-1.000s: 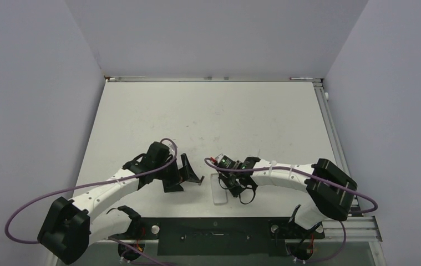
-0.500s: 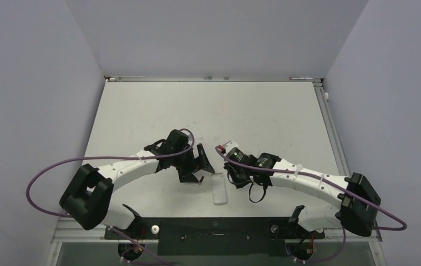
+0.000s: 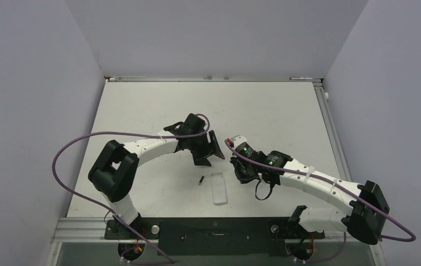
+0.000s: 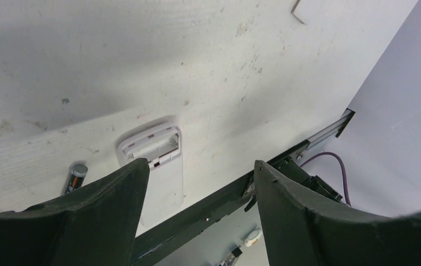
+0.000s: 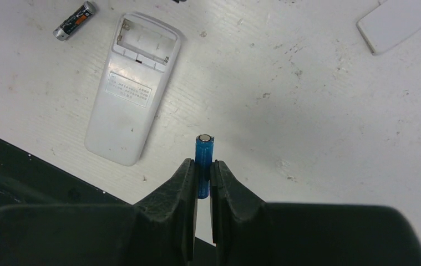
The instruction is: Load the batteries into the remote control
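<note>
1. The left gripper (image 4: 201, 166) has swung off toward the far side, away from the remote control (image 3: 218, 188). Its jaws stand apart with nothing between them, narrower than a second ago.
2. That uncovers the dark battery (image 3: 201, 180), which lies loose on the table (image 3: 158, 105) just left of the remote, not touching it.
3. The right gripper (image 5: 204, 164) has slid out to the remote's right, clenched on the blue battery (image 5: 204, 147), whose tip pokes past the fingertips.
4. The remote lies back up at near centre, its compartment open and empty. The loose cover (image 5: 395, 25) is well apart.
5. Neither cell is in yet, but the approach to the compartment looks free for the blue one.
</note>
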`<state>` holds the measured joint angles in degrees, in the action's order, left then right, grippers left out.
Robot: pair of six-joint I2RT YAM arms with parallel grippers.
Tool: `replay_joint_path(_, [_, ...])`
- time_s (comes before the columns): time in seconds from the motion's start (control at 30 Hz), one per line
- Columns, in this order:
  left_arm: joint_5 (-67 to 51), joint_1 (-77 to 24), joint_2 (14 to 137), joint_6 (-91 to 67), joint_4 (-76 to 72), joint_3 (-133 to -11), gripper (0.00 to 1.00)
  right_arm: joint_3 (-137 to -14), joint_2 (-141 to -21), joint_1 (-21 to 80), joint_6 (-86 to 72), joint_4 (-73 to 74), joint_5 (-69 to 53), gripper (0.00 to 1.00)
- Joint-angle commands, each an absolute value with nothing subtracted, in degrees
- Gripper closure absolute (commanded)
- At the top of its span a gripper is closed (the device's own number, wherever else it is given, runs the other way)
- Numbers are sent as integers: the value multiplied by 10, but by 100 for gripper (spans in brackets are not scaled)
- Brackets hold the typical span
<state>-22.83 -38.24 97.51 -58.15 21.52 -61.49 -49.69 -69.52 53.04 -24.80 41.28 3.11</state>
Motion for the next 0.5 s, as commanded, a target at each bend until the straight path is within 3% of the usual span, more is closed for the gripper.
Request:
replay_joint_path(0.0, [-188,-380,1012,-551,268,-678,37,-492,-666,518,-255,418,41,92])
replay_joint_path(0.47, [-182,-402,1090,-499,288,-716,68,-487,-619,502,-266,427,29,91])
